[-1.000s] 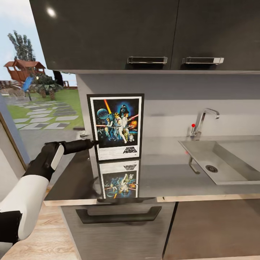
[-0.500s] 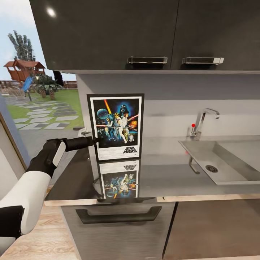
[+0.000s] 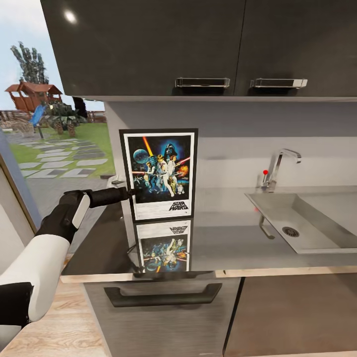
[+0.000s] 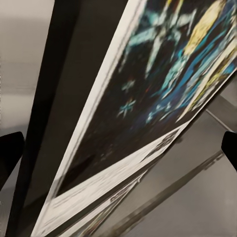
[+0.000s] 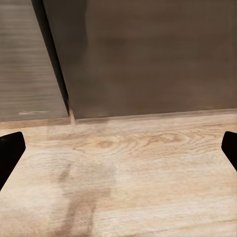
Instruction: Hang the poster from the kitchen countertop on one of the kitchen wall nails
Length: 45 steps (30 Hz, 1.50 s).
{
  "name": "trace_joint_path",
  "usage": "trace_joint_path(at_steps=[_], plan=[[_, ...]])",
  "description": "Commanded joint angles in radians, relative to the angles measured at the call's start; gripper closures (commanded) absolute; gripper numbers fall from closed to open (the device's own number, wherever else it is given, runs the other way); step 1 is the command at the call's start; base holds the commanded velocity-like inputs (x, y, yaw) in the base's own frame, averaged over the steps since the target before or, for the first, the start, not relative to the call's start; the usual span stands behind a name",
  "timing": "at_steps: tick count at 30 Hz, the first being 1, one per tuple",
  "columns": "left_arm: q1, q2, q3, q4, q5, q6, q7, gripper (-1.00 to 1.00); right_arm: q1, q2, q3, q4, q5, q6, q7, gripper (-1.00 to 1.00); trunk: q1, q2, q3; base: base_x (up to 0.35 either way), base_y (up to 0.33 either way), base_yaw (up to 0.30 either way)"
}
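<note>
Poster (image 3: 159,173) stands upright, black-framed, white-bordered, blue artwork.

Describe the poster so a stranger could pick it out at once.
Start at the grey kitchen countertop left of the sink. The poster stands upright there, with the left gripper at its left edge. Black frame, white border, "STAR WARS" logo.

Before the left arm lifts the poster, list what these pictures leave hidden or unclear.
- Left gripper, head view: its tip meets the poster frame's left edge; whether the fingers have closed on it is unclear.
- Poster, left wrist view: cropped and blurred from so close.
- Poster's back and hanger: face away.
- Kitchen countertop: cut off at the right edge.
</note>
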Motion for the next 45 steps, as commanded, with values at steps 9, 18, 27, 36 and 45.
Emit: trace_joint_path(at_steps=[9, 18, 27, 36, 45], plan=[[-0.001, 0.003, 0.005, -0.002, 0.003, 0.005, -0.002, -1.00, 0.000, 0.000, 0.000, -0.001, -0.002, -0.001, 0.000, -1.00, 0.000, -0.001, -0.001, 0.000, 0.000, 0.000], [-0.001, 0.004, 0.006, -0.007, 0.002, 0.004, -0.002, -1.00, 0.000, 0.000, 0.000, 0.000, -0.002, -0.001, -0.001, -1.00, 0.000, -0.001, -0.001, 0.000, 0.000, 0.000], [-0.001, 0.005, 0.008, -0.008, 0.002, 0.004, -0.002, -1.00, 0.000, 0.000, 0.000, 0.000, -0.002, -0.001, -0.002, -1.00, 0.000, -0.001, -0.001, 0.000, 0.000, 0.000], [-0.001, 0.006, 0.011, -0.008, 0.002, 0.004, -0.002, -1.00, 0.000, 0.000, 0.000, 0.001, -0.002, -0.001, -0.002, -1.00, 0.000, -0.001, -0.001, 0.082, 0.025, 0.000], [-0.001, 0.006, 0.011, -0.009, 0.002, 0.004, -0.002, -1.00, 0.000, 0.000, 0.000, 0.001, -0.002, -0.001, -0.002, -1.00, 0.000, -0.001, -0.001, 0.005, 0.002, 0.000]])
